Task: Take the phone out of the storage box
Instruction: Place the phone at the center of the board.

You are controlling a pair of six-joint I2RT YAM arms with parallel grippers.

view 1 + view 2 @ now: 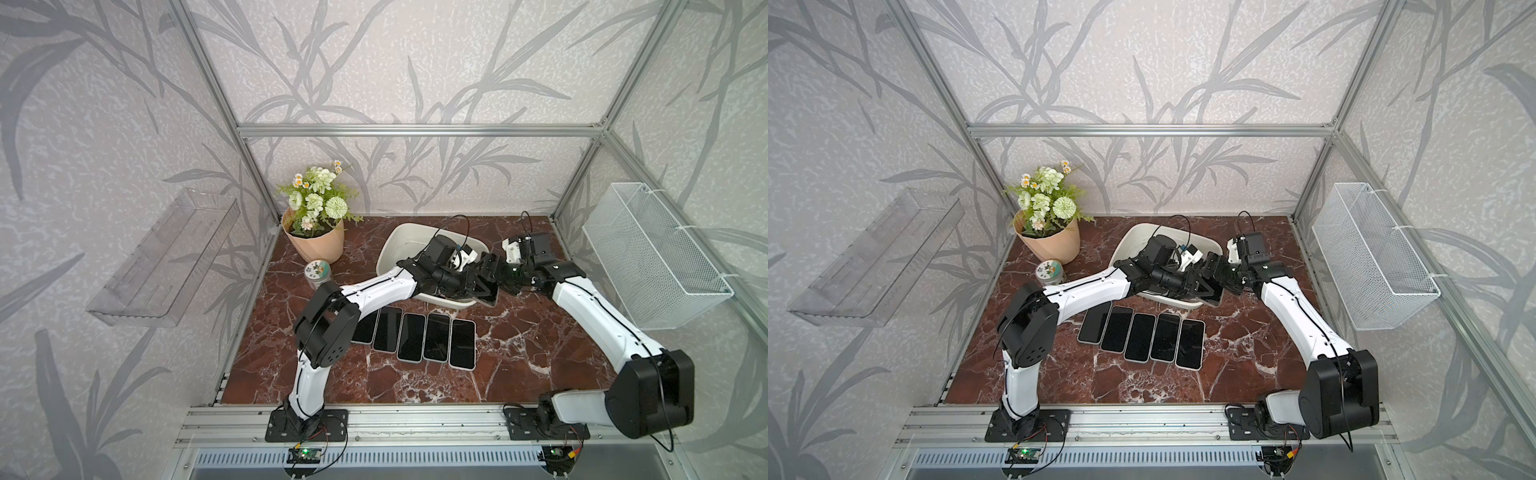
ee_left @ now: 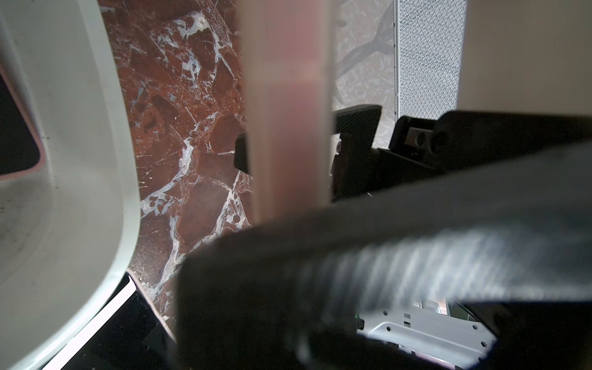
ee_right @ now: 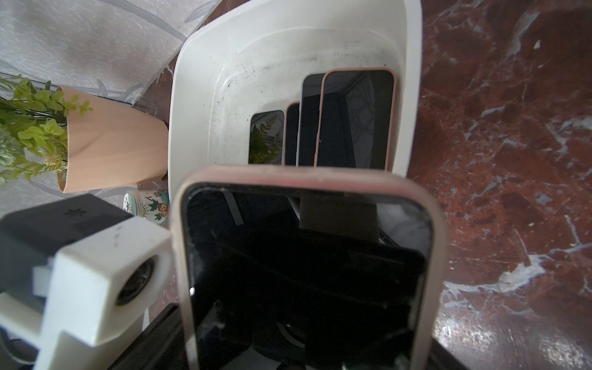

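Right fingers stand apart on either side of the pink-cased phone. Whether they press it, or whether the left fingers grip it, I cannot tell. It sits tilted at the storage box's near corner, poking out over the surface. It is likely stiff, light and glass-slick, so pinch the case's long edges mid-length.

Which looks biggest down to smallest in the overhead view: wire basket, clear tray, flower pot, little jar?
1. The wire basket and clear tray: about alike, both wall-mounted and seemingly nearer the camera, so unranked.
2. The flower pot.
3. The little jar.
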